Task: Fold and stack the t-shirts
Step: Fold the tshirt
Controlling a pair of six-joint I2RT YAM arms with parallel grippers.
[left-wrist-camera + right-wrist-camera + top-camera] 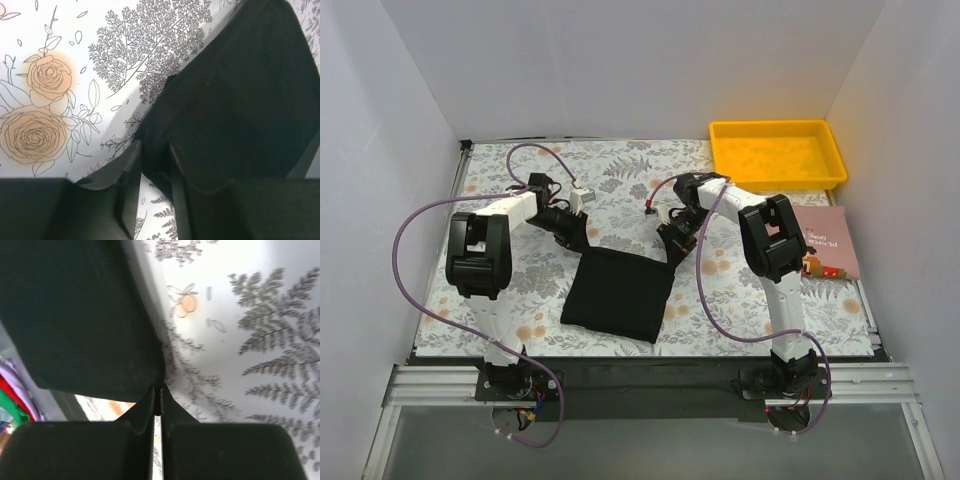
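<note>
Top cam: fixed, high up & behind the near edge, looks down & fwd. Wide view, takes in the whole table (620, 180) from near edge to far edge. Left wrist cam: v. close, looks down past the left gripper (152, 167) at the tabletop by the far-left corner of the t-shirt (240, 100). Right wrist cam: equally close, looks past the right gripper (157, 392) at the far-right corner. Shared: all 3 show the t-shirt + floral table surface. Top view contains both wrist patches.
</note>
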